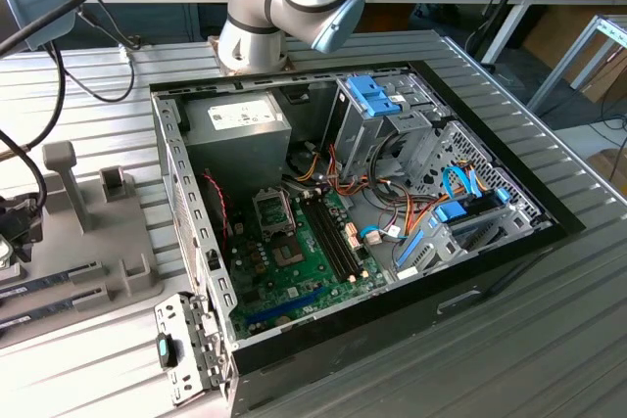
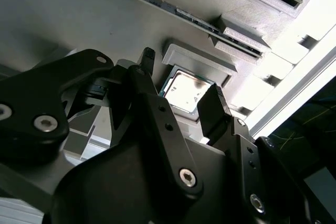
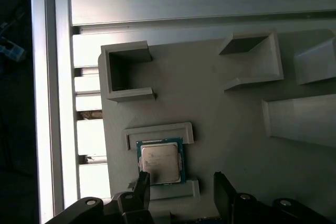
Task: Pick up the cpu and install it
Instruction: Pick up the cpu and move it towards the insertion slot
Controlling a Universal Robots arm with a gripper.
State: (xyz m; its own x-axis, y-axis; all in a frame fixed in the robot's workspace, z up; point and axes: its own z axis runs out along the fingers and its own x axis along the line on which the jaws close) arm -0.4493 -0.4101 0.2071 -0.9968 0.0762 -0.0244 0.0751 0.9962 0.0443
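The gripper (image 3: 182, 183) hovers over the grey tray (image 3: 226, 124) with its jaws spread, holding nothing. The cpu (image 3: 160, 162) lies flat in a shallow seat on that tray, between the two fingers (image 3: 142, 184) but not centred. In the first wrist view it sits close against one finger and well apart from the other. Being square, it has no long axis, and its edges run roughly parallel to the finger faces. The tray lies at the exterior view's left, beside the open computer case (image 1: 181, 183), whose socket (image 1: 274, 210) is well apart from the cpu.
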